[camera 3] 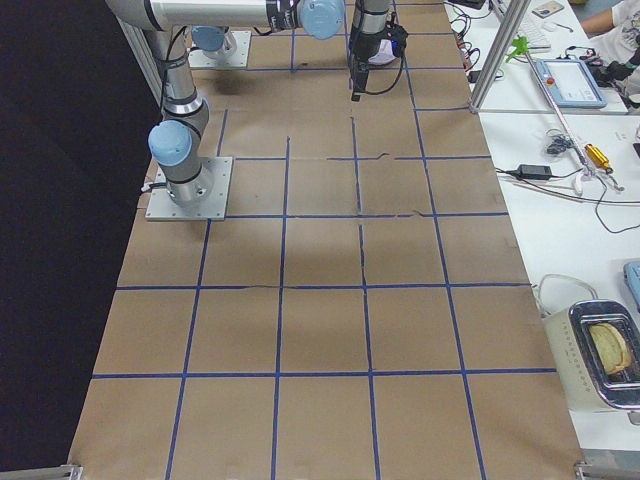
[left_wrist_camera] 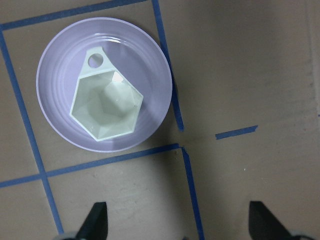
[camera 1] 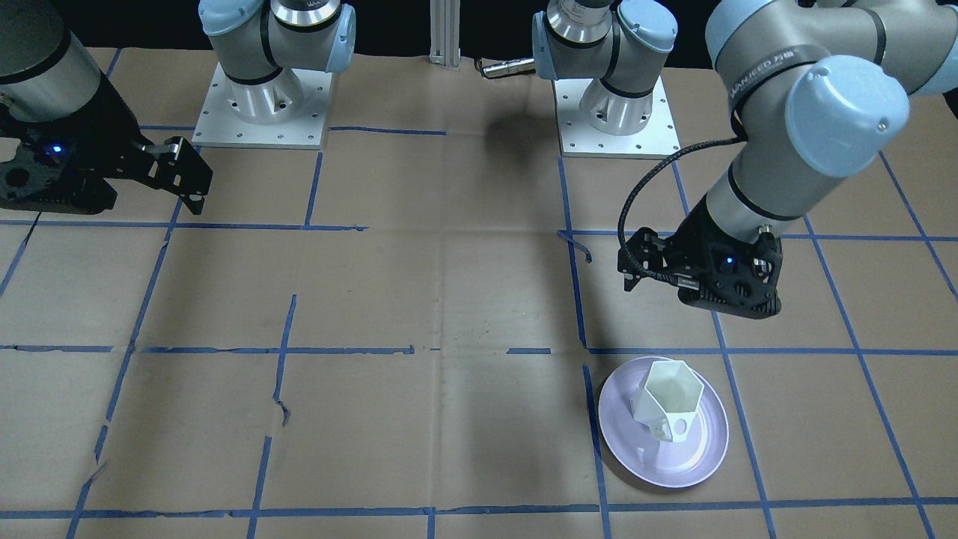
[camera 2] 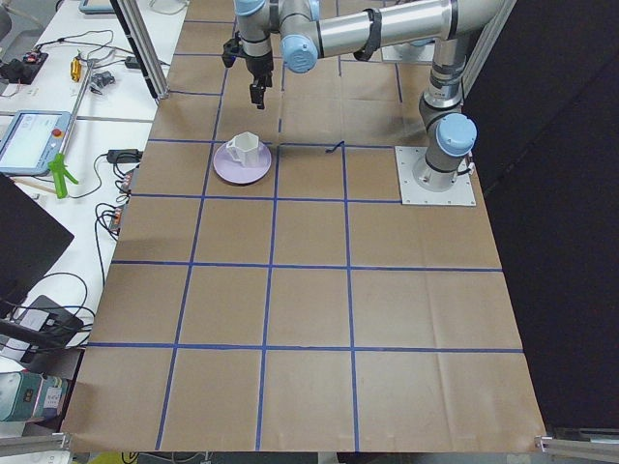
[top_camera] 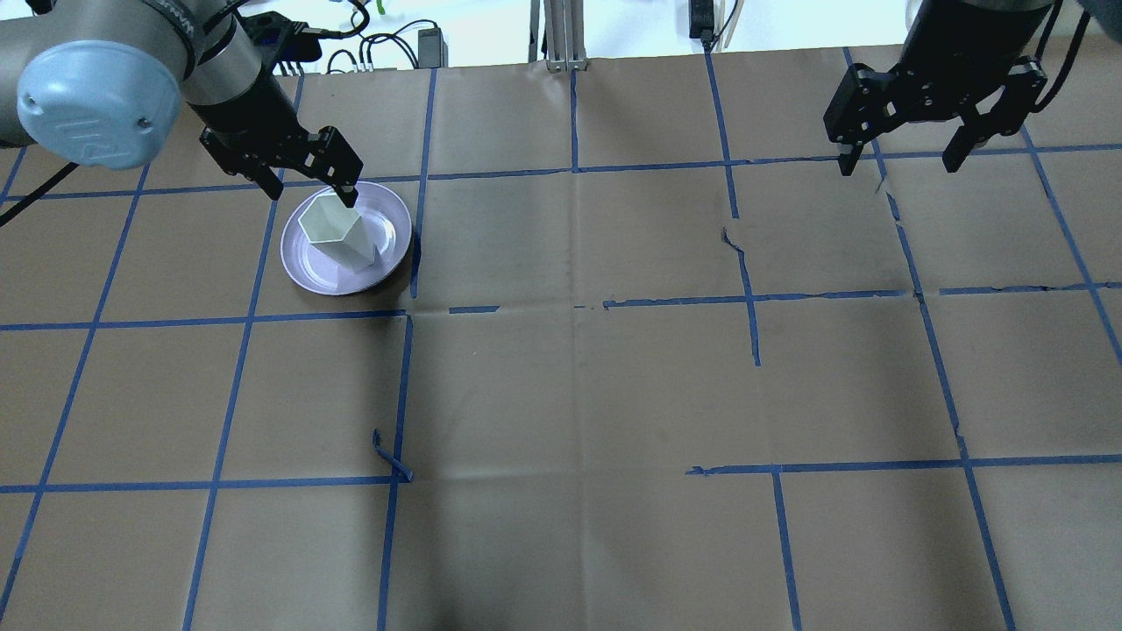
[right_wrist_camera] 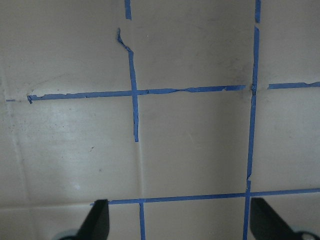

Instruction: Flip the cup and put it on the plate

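I'm looking into a robotics lab. The table [camera 2: 309, 309] is wrapped in brown paper and gridded with blue tape [camera 2: 290, 267]. Both arms are bolted to drilled metal base plates [camera 1: 224, 131], and an aluminium post [top_camera: 561, 31] stands at the table's edge. The white side bench [camera 3: 600, 230] carries loose cables [top_camera: 390, 42] and what I take for a teach pendant [camera 2: 31, 135], though it's too small to be sure.

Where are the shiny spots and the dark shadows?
Left wrist view: a bright glint inside the cup, and a dark shadow hugging the plate on its right edge. Front-facing view: a blurry dark shadow on the brown paper near the top.
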Controlling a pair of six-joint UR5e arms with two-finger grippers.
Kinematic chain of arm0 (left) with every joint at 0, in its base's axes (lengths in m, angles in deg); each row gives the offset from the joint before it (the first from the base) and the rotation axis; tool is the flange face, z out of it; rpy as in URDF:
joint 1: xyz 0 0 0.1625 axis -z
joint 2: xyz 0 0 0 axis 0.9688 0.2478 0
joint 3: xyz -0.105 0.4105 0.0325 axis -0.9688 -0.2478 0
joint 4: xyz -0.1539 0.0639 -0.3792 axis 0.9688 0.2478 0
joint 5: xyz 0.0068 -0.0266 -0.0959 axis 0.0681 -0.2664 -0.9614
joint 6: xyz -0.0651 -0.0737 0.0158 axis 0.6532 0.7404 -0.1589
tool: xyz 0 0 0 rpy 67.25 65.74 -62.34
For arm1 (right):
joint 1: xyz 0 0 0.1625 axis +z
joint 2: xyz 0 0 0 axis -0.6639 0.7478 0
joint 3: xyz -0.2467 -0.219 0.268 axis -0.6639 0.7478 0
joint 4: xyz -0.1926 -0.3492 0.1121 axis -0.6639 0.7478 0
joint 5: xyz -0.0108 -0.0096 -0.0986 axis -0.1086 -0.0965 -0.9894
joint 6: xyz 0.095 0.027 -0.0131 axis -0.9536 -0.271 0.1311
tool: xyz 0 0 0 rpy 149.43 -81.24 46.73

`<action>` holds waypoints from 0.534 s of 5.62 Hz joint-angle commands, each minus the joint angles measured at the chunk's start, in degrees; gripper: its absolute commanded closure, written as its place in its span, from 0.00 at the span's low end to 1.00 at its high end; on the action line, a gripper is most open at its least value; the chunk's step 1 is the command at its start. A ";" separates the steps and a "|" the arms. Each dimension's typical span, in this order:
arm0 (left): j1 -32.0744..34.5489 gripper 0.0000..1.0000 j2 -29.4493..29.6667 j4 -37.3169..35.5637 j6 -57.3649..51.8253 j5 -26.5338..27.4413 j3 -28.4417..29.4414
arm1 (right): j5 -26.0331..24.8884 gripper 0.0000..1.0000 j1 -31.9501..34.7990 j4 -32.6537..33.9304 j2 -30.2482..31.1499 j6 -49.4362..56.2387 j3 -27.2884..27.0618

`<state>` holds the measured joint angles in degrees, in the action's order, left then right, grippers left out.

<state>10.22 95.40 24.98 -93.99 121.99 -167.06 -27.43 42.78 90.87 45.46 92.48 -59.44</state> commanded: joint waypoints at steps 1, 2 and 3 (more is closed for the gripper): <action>2.01 0.02 -5.03 7.22 4.79 -0.21 2.01 | 0.00 0.00 0.00 0.00 0.01 0.00 0.00; 3.84 0.02 -6.52 7.86 8.80 0.83 2.02 | 0.00 0.00 0.00 0.00 0.01 0.00 0.00; 4.03 0.02 -4.97 7.95 9.02 0.93 1.93 | 0.00 0.00 0.00 0.00 0.01 0.00 0.00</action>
<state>13.75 89.88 32.55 -85.94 122.67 -165.15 -27.43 42.78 90.87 45.46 92.48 -59.44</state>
